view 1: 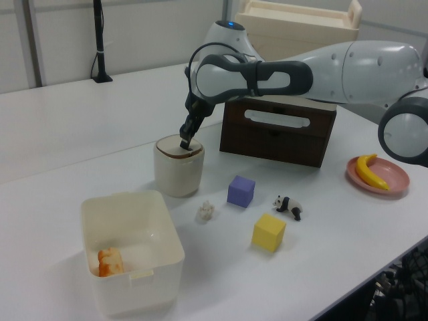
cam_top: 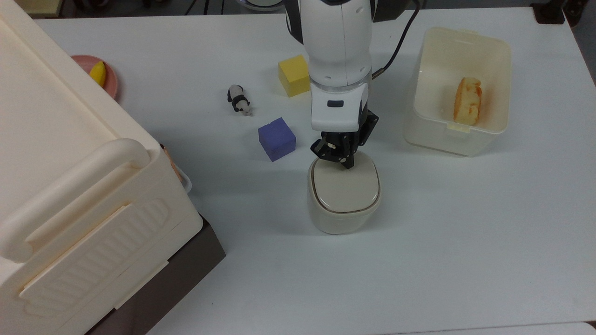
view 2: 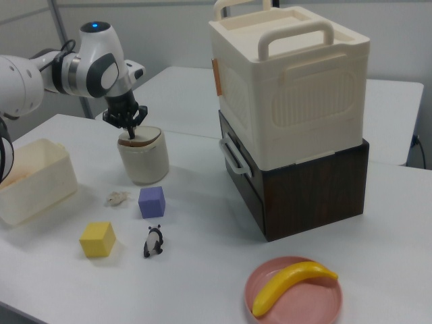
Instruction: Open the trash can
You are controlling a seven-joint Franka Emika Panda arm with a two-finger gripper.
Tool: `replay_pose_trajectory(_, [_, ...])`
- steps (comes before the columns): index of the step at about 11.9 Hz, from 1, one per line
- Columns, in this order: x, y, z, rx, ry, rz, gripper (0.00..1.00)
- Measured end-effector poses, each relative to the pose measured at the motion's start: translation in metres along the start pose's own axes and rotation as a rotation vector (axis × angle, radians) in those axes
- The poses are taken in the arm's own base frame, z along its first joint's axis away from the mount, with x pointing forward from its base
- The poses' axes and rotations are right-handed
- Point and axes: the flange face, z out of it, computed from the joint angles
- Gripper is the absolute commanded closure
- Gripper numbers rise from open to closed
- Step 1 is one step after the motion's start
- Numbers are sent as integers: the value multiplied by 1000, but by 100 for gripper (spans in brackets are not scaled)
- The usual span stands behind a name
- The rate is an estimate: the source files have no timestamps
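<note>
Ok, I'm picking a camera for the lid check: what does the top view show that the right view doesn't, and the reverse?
Top view: the orange-brown food piece lying inside the cream tub.
Right view: the trash can from the side, its lid apparently tilted off the rim, and a whitish scrap near the purple cube.
Both: the gripper at the lid's edge, the yellow cube, the toy panda.
</note>
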Motion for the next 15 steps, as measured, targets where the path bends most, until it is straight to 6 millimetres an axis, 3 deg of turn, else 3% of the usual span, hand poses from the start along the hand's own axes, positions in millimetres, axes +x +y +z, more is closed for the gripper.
replay_pose_trajectory(5, [18, 5, -48, -35, 88, 81, 100])
replay_pose_trajectory(6, [21, 6, -64, -42, 110, 131, 100])
replay_pose_trajectory(7, [21, 7, -92, -47, 124, 190, 100])
replay_pose_trajectory(9, [12, 11, -146, -49, 106, 241, 100])
replay_pose_trajectory(12, [-13, 10, -193, -42, 18, 295, 100])
replay_pose_trajectory(15, [-43, 15, -211, -39, -102, 384, 100])
